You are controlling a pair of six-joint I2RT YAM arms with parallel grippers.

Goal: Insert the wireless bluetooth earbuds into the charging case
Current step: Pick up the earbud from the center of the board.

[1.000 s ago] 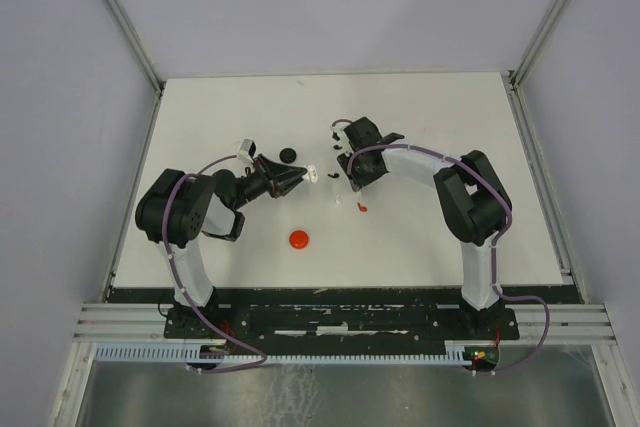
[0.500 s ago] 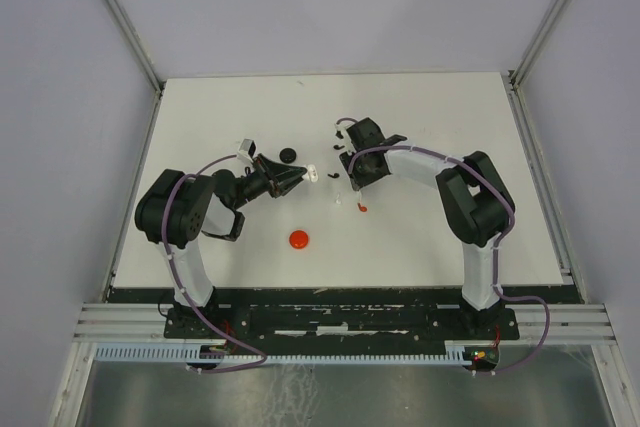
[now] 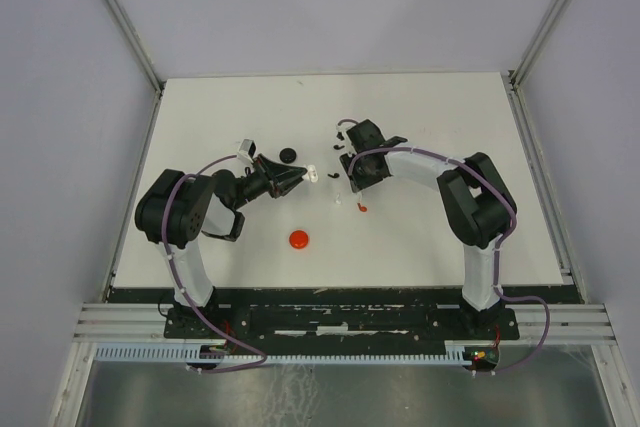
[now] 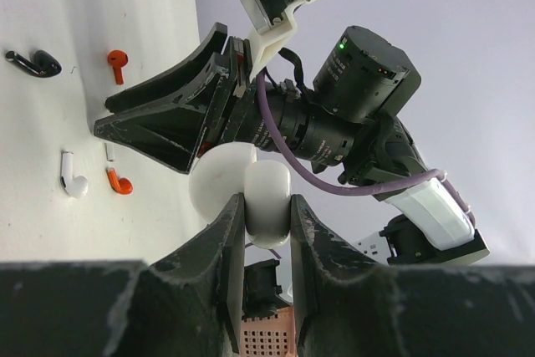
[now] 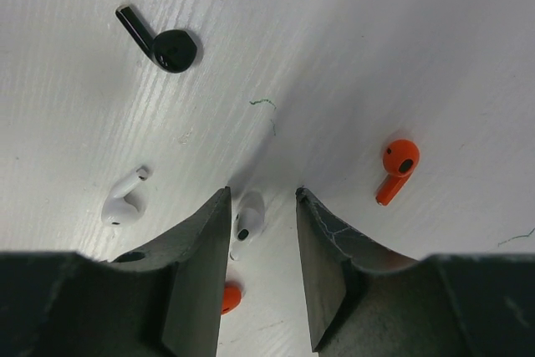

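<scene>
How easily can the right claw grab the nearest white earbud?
Probably yes: the right claw is open, and that white earbud lies uncovered on the table, right in its gap.

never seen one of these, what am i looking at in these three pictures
Two robot arms are bolted to a white table. One picture looks down from above; the other two come from a camera on each wrist. The left gripper pinches a round white case. The right gripper hangs open around a white earbud. Nearby lie a black earbud, a second white earbud and a red earbud; a red case and a black case sit on the table too.
</scene>
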